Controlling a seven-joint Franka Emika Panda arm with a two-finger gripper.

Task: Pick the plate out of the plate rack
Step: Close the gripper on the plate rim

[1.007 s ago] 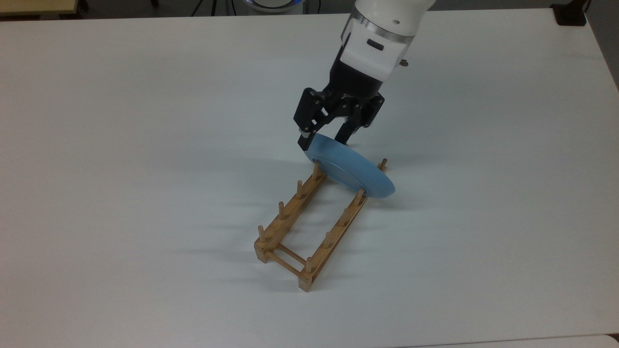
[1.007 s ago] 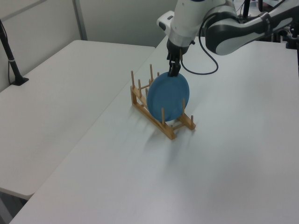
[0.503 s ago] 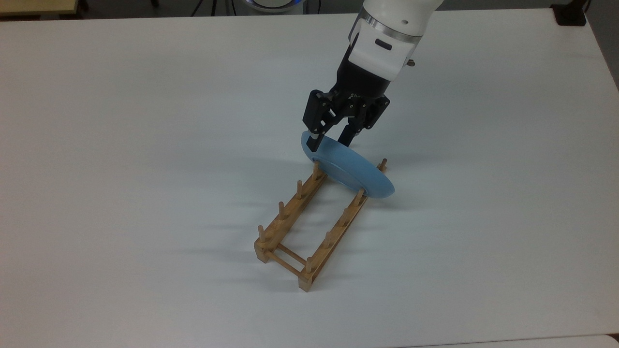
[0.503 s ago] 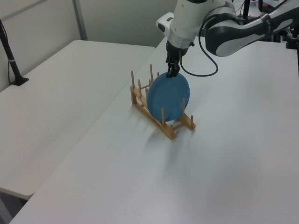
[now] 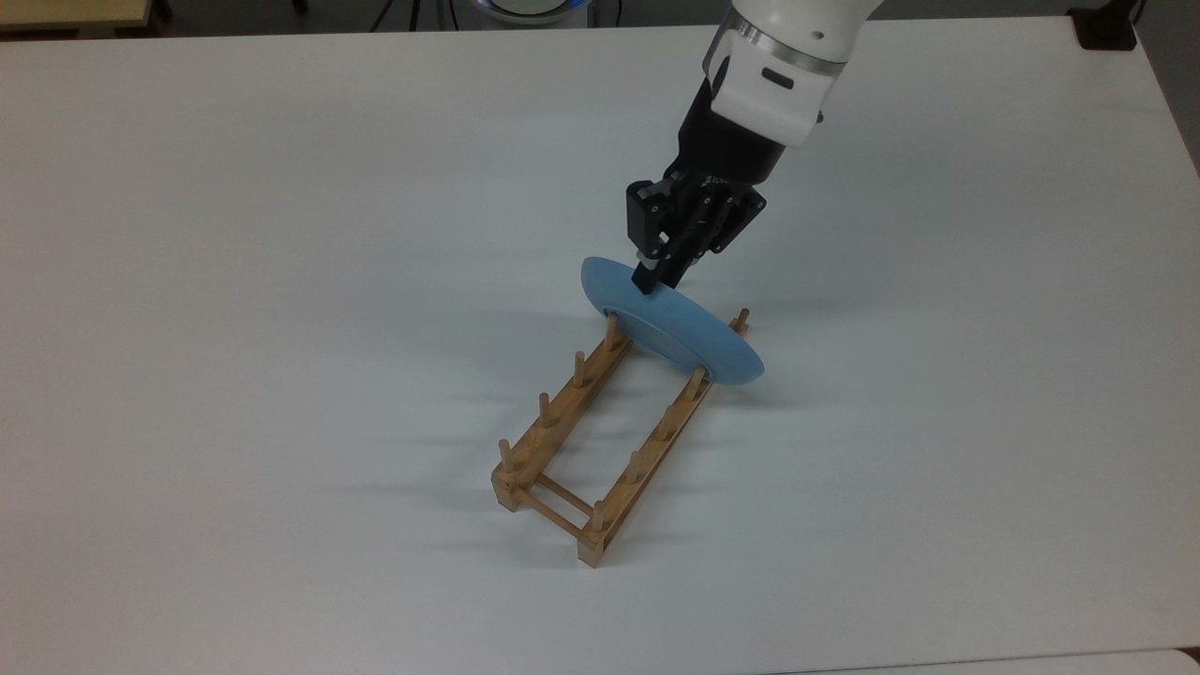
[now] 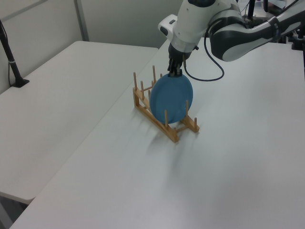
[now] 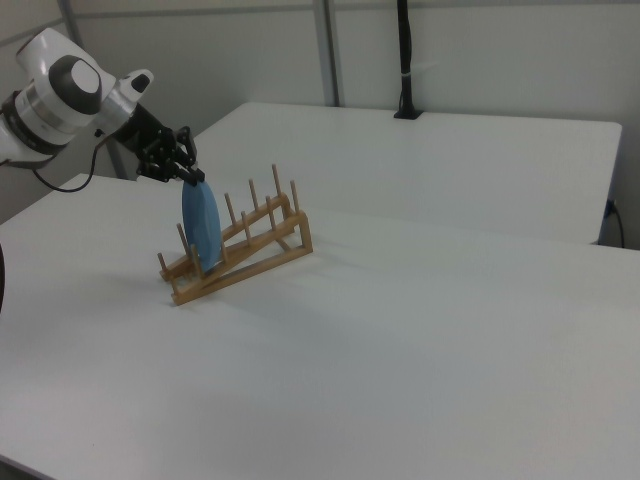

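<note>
Since a second ago the jaws have narrowed and now pinch the top rim of the plate, which stands in the end slot of the plate rack on the bench. Lifting straight up along the pegs should avoid dragging the rack.

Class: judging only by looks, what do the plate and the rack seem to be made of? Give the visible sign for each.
Plate: probably plastic or glazed ceramic; uniform light blue with a smooth, matte-looking surface. The look alone cannot settle which.
Rack: wood, apparently unpainted; light brown rails, round pegs and thin crossbars.
</note>
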